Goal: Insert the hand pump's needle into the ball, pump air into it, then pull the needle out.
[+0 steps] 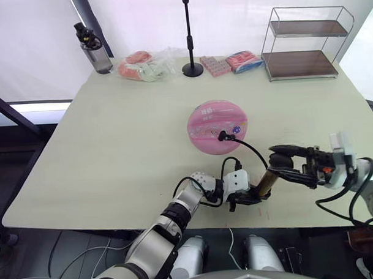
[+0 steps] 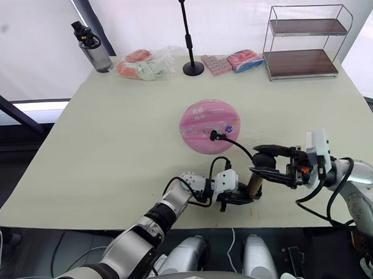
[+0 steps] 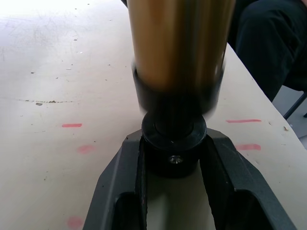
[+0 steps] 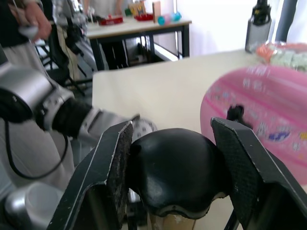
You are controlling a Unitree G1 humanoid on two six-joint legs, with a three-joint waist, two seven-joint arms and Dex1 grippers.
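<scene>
Near table edge: hand pump (image 1: 266, 181) base cap is clamped by L gripper (image 1: 240, 199), T-handle (image 1: 285, 153) pinched by R gripper (image 1: 284, 162). Bronze barrel smooth, rigid, tilted; base to be kept pinned, strokes driven along barrel axis w/o tugging hose (image 1: 251, 148). Beyond, needle fitting (image 1: 223, 136) seated in pink ball (image 1: 217, 127), soft, glossy, mid-table.

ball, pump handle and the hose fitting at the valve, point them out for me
ball (image 1: 211, 119): left eye view, upper pink surface.
pump handle (image 4: 175, 167): right wrist view, black dome between the right gripper's fingers.
hose fitting (image 1: 222, 136): left eye view, black tip at the ball's valve.
</scene>
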